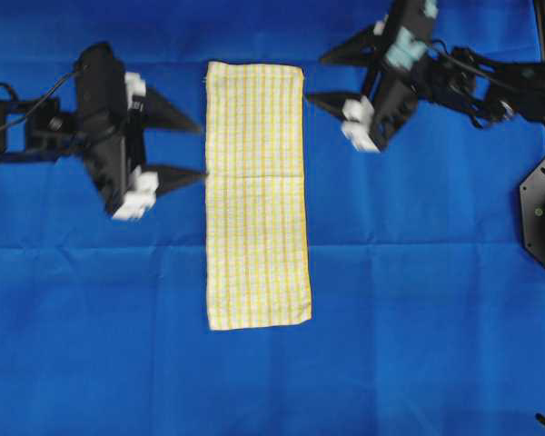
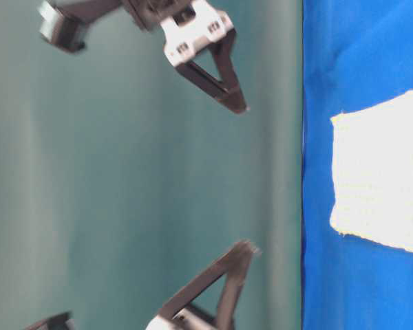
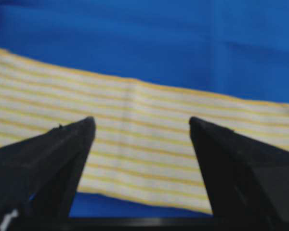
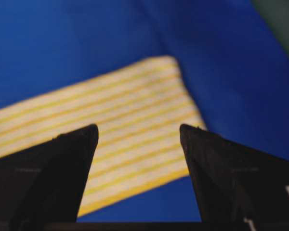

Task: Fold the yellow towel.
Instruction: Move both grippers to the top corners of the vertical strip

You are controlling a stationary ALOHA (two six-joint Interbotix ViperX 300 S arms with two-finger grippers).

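The yellow towel [image 1: 256,195] lies flat as a long narrow strip in the middle of the blue cloth, running from far to near. My left gripper [image 1: 201,151] hovers just left of the towel's upper half, open, fingertips pointing at its left edge, nothing between them. The left wrist view shows the towel [image 3: 149,144] under the open left gripper [image 3: 140,122]. My right gripper [image 1: 316,79] is open beside the towel's far right corner, holding nothing. In the right wrist view that corner of the towel [image 4: 111,110] sits ahead of the open right gripper [image 4: 138,129].
A large plain blue cloth [image 1: 418,318] covers the table under everything. Black arm hardware [image 1: 540,200] stands at the right edge. The table-level view shows a green wall [image 2: 124,172] behind the blue cloth [image 2: 358,69] and the towel's end [image 2: 378,199].
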